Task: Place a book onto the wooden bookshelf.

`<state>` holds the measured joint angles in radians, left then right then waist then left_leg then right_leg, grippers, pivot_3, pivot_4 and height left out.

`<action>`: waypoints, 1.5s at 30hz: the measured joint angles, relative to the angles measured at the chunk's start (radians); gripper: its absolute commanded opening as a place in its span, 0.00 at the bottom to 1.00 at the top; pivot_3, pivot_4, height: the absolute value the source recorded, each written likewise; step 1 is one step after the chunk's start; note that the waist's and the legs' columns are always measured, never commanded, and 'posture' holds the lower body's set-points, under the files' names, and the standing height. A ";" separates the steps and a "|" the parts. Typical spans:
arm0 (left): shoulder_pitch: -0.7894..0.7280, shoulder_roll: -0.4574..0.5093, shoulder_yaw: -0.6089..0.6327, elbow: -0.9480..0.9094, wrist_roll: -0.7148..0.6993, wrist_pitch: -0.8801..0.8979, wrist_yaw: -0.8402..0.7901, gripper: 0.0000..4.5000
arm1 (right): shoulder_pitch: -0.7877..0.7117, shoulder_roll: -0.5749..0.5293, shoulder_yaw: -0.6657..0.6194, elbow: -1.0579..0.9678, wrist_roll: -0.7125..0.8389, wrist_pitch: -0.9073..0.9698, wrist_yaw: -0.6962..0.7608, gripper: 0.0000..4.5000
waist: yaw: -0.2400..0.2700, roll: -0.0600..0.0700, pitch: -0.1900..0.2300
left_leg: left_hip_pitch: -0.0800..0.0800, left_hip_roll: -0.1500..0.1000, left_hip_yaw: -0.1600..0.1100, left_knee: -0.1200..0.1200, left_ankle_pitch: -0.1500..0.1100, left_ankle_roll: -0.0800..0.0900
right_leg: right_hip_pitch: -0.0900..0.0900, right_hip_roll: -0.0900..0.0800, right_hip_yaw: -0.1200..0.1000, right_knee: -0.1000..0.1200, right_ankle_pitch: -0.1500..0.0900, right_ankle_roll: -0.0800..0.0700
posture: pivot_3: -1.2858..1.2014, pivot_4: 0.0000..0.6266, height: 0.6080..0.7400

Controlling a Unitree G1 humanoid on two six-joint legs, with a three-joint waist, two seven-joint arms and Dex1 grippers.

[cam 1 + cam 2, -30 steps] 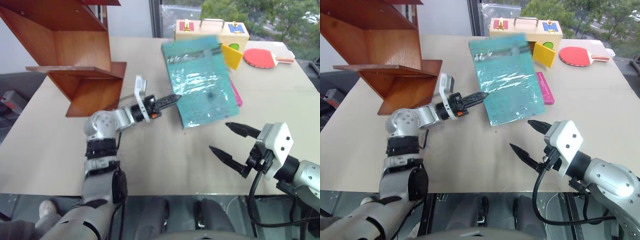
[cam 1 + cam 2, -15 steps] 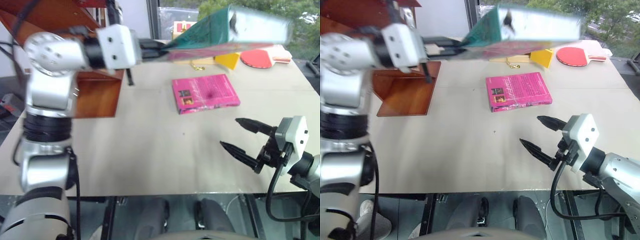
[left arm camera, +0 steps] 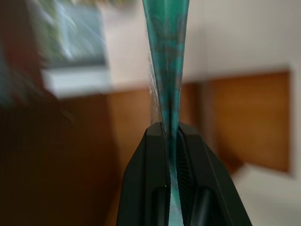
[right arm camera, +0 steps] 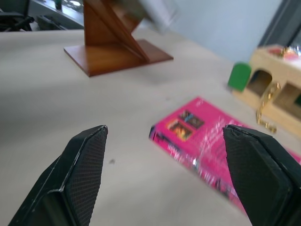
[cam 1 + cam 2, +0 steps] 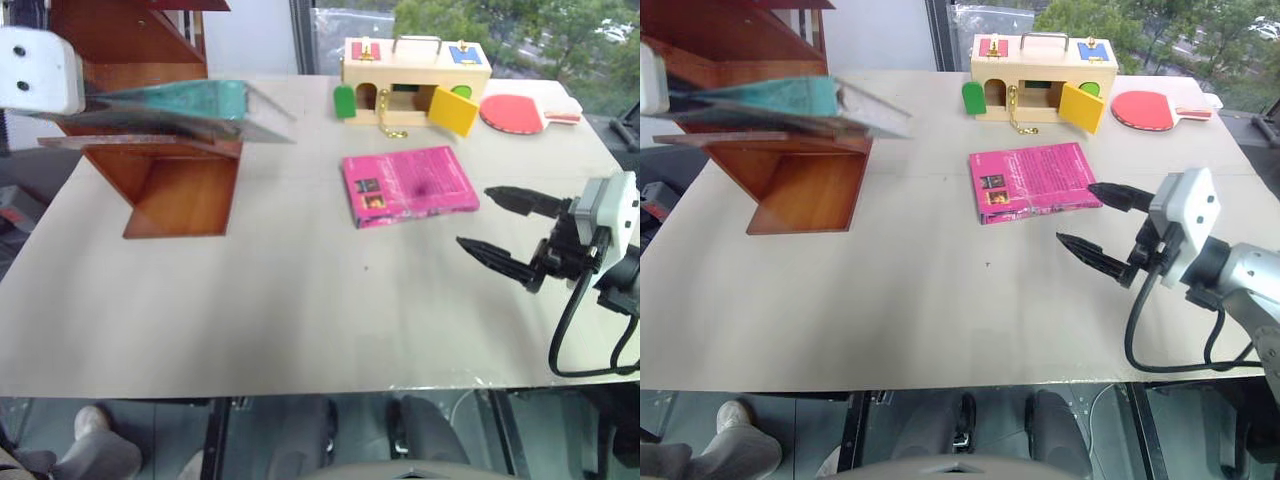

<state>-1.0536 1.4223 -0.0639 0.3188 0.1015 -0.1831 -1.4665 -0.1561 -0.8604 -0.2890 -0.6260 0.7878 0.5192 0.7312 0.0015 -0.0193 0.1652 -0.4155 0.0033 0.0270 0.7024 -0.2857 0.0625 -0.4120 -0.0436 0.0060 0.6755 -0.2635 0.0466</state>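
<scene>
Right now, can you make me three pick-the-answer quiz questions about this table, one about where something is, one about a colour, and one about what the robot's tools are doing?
1. Where does the pink book lie?
A. flat on the table, in front of the toy box
B. on the wooden bookshelf
C. inside the toy box

2. What colour is the paddle by the toy box?
A. blue
B. red
C. green

3. What is the left tool doing?
A. hanging open
B. pressing on the pink book
C. shut on the book, held level at the bookshelf

Answers:
1 A: the pink book lies flat between the toy box and the open right tool.
2 B: its round face is red.
3 C: the left wrist view shows the teal book's edge clamped between the fingers.
</scene>
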 measured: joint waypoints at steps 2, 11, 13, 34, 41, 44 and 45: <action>0.009 0.021 -0.022 0.027 0.065 0.024 0.013 0.02 | -0.088 0.015 0.053 0.013 -0.020 -0.001 0.002 0.89 | -0.001 -0.001 0.001 | 0.001 0.000 0.001 0.001 0.000 0.000 | 0.000 0.000 0.001 0.000 0.000 0.000 | 0.52 0.24 1.00; -0.024 -0.059 -0.082 0.224 0.195 -0.095 0.153 0.42 | -0.251 0.106 0.177 0.013 -0.048 0.002 -0.013 0.89 | -0.007 0.004 0.000 | 0.002 0.002 -0.001 0.001 0.000 0.000 | 0.000 0.001 -0.001 0.005 0.000 0.000 | 0.52 0.24 1.00; -0.020 -0.078 -0.078 0.247 0.180 -0.111 0.166 0.60 | -0.252 0.113 0.180 0.012 -0.046 0.006 -0.017 0.89 | -0.007 0.002 0.001 | 0.001 0.002 -0.002 0.002 0.001 -0.001 | 0.000 0.001 -0.002 0.005 0.000 0.000 | 0.52 0.24 1.00; 0.577 -0.718 0.177 -0.838 -0.839 0.967 0.671 1.00 | -0.075 0.028 0.112 0.015 0.032 0.171 -0.021 1.00 | 0.011 -0.002 0.007 | 0.009 -0.001 -0.005 0.002 0.001 -0.002 | 0.010 -0.009 0.000 0.004 0.001 -0.001 | 0.52 0.24 1.00; 0.897 -0.936 0.069 -0.621 -0.477 0.587 0.899 1.00 | 0.276 0.112 0.025 -0.009 -0.249 0.072 -0.206 1.00 | 0.012 0.000 0.005 | 0.013 0.000 -0.001 -0.004 0.003 -0.006 | 0.010 -0.008 0.005 0.002 0.000 -0.002 | 0.52 0.24 1.00; 0.949 -0.923 0.113 -0.616 -0.486 0.561 0.871 1.00 | 0.384 0.157 -0.005 -0.033 -0.295 0.029 -0.219 1.00 | 0.013 0.000 0.005 | 0.008 0.000 -0.002 -0.004 0.003 -0.006 | 0.006 -0.009 0.004 0.001 0.001 -0.002 | 0.52 0.24 1.00; 0.973 -0.898 0.142 -0.613 -0.497 0.543 0.839 1.00 | 0.438 0.174 -0.030 -0.046 -0.309 0.006 -0.217 1.00 | 0.013 0.001 0.005 | 0.008 0.000 -0.002 -0.004 0.003 -0.006 | 0.006 -0.009 0.004 0.002 0.001 -0.002 | 0.52 0.24 1.00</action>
<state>-0.0808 0.5242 0.0784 -0.2940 -0.3956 0.3600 -0.6274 0.2824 -0.6865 -0.3195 -0.6723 0.4788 0.5257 0.5138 0.0143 -0.0184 0.1699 -0.4079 0.0035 0.0255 0.6988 -0.2827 0.0564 -0.4062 -0.0529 0.0100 0.6771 -0.2628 0.0450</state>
